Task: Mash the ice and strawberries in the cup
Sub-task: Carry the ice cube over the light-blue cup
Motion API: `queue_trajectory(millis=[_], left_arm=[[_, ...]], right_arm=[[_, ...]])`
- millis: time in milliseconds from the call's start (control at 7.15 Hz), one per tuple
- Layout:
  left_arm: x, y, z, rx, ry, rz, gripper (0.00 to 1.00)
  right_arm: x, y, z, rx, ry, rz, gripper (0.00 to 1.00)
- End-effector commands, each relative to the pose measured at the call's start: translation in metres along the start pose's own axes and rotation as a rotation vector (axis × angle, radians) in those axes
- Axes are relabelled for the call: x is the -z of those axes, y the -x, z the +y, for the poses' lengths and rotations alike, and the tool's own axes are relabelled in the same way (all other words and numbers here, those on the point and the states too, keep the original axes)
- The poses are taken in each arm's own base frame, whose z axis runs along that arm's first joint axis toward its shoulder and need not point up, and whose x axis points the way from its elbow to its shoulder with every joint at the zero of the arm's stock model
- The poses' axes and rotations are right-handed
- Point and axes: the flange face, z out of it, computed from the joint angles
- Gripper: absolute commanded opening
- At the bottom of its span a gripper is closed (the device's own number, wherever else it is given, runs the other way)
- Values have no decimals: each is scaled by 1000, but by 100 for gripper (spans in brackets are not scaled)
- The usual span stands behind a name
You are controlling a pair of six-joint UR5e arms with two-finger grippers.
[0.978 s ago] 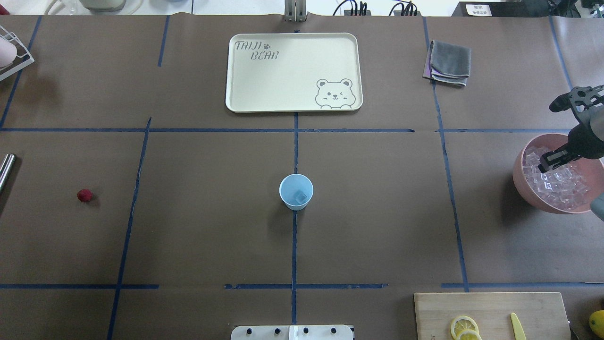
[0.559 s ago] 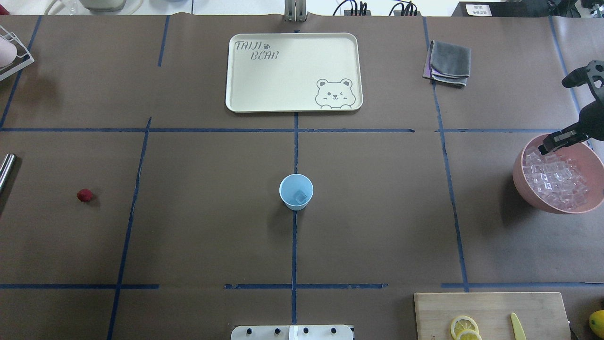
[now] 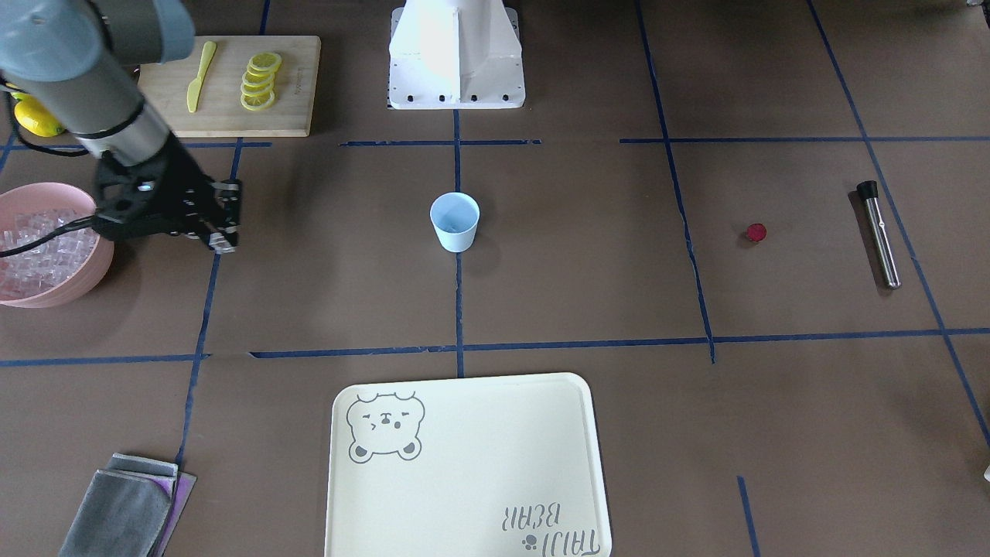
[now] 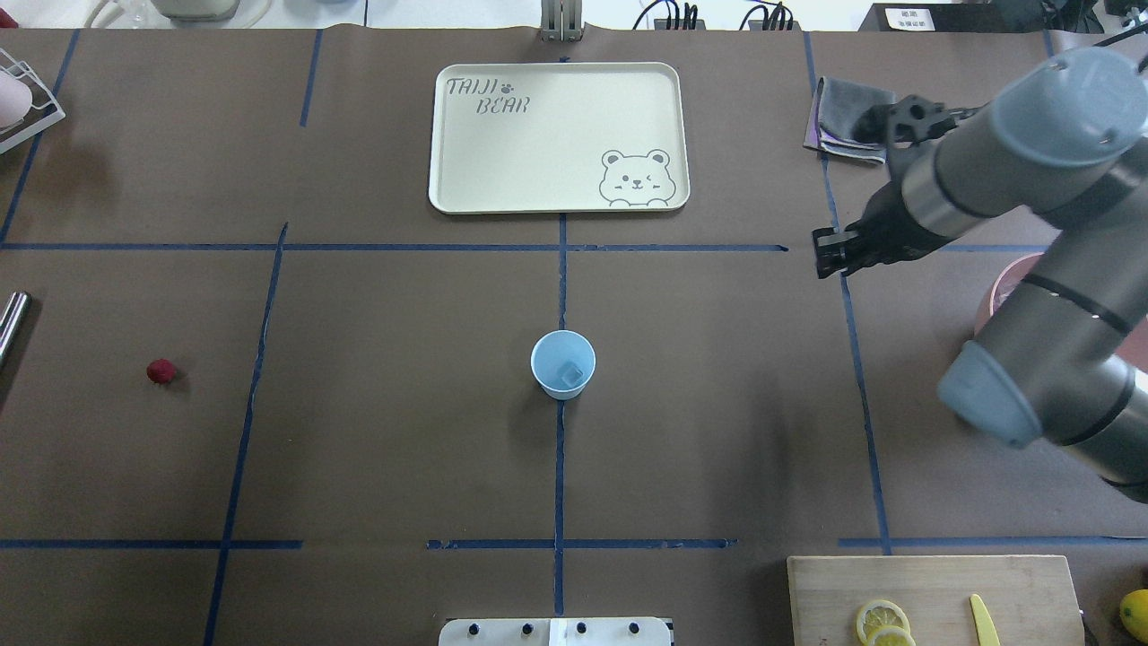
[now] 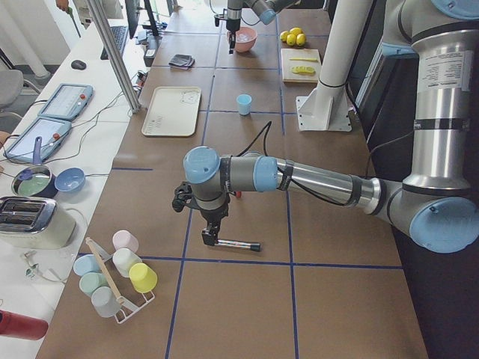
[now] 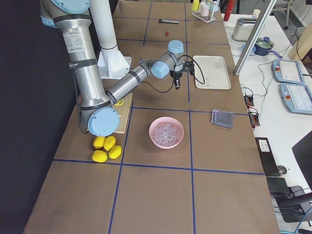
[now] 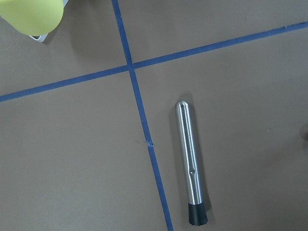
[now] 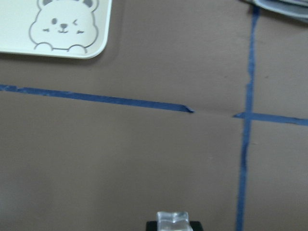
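A brown paper-covered tabletop [image 4: 377, 449] crossed by blue tape lines carries everything. By the right corner of its near edge lies a wooden cutting board [image 4: 933, 583] with lemon slices [image 4: 882, 619]. Further in, the pale-blue cup [image 4: 562, 363] stands upright at the tabletop's middle, on the centre tape line, with one clear cube lying in its bottom. Level with it, near the left edge, sits the small dark-red strawberry [image 4: 161, 371]. Closer to that edge lies a metal rod [image 3: 878, 232] with a black tip, its long axis running roughly from near to far. The left claw [image 5: 209, 238] hangs just above the rod, but whether its fingers are apart or together cannot be told. At the right edge a pink bowl [image 3: 73, 288] holds the pile of ice [image 3: 39, 247]. The right claw [image 4: 823, 254] hovers between bowl and cup, slightly farther out than either, and its wrist view shows an ice cube [image 8: 173, 220] pinched between the fingertips. The next move is probably to bring this cube to the cup. The cup lies well apart from the claw, toward the robot's left and a little back toward the near edge, with its mouth facing up. The right arm is much the nearer one to the cup, while the left is nearer the strawberry. Along the far edge rest a cream tray [image 4: 556, 135] with a bear drawing and, toward the right corner, a folded grey cloth [image 4: 843, 108].
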Motion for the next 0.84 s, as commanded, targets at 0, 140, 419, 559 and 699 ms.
queue_trajectory(millis=[0,140,419,559,699], left_arm=[[0,-1,-1,-3,-1,0,100],[0,-1,-1,-3,-1,0,100],[-1,0,-1,-2,1,-1,100],[-1,0,-1,-2,0,1,100],[-2,1,0,0,3,0,100]], right_arm=[[-16,159,48,-79,-35,45,4],[-23,220,58,-124,-32,30,5],[-41,281,63,-154,-53,48,5],[-45,286,64,-160,-49,52,6],[-48,283,65,-159,-47,58,8]])
